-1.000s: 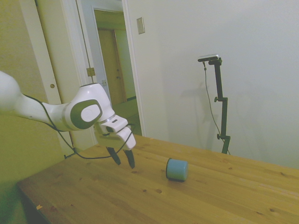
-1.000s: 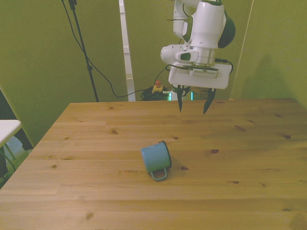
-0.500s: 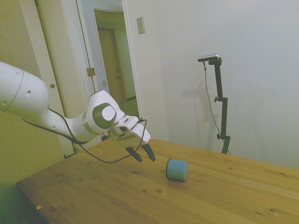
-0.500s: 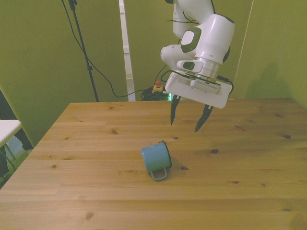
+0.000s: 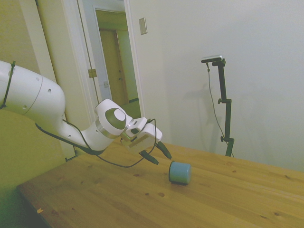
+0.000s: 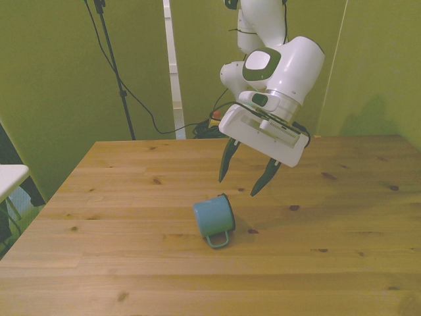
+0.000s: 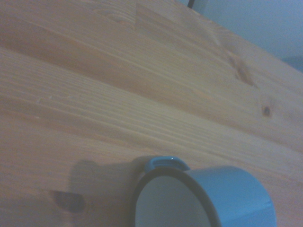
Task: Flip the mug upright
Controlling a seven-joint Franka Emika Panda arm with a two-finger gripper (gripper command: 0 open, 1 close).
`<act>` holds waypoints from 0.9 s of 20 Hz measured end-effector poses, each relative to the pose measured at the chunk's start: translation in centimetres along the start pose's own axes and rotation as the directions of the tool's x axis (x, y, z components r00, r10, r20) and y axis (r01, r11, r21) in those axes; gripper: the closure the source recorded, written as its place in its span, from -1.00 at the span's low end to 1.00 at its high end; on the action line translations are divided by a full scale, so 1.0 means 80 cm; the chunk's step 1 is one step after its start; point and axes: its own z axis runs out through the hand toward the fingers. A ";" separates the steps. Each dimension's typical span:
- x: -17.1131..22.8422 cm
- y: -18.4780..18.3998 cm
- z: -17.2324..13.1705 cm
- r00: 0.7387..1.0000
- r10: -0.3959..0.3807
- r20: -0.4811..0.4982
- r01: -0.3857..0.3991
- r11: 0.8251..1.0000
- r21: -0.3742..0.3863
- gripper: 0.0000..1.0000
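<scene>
The light-blue mug (image 6: 214, 216) lies on its side near the middle of the wooden table (image 6: 118, 263), with its handle (image 6: 219, 240) toward the camera in the front view. The side view shows the mug (image 5: 180, 172) side-on as a blue cylinder. My gripper (image 6: 241, 182) hangs tilted above and behind the mug, open, with nothing between its dark fingers (image 6: 224, 166). In the side view the gripper (image 5: 160, 155) is just left of the mug and clear of it. Up close, the wrist view shows the mug (image 7: 227, 201) with its dark-rimmed open mouth and handle.
The table's far edge runs behind the arm, with cables and a red button beyond it. A white surface (image 6: 10, 176) juts in at the front view's left. An open doorway (image 5: 114, 61) stands behind the arm in the side view.
The arm has reached out toward the mug and tilted the gripper over, bringing the open fingers lower and closer to it. The mug has not moved.
</scene>
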 end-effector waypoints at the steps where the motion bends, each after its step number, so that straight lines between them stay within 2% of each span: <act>1: 0.000 0.001 0.002 1.000 -0.013 -0.012 0.013 1.000 -0.005 -1.00; 7: -0.004 0.007 0.019 0.993 -0.070 -0.096 0.065 0.996 -0.054 -1.00; 15: -0.015 -0.006 0.039 0.981 -0.071 -0.178 0.042 0.986 -0.162 -1.00; 18: -0.016 -0.010 0.041 0.978 -0.072 -0.195 0.037 0.983 -0.180 -1.00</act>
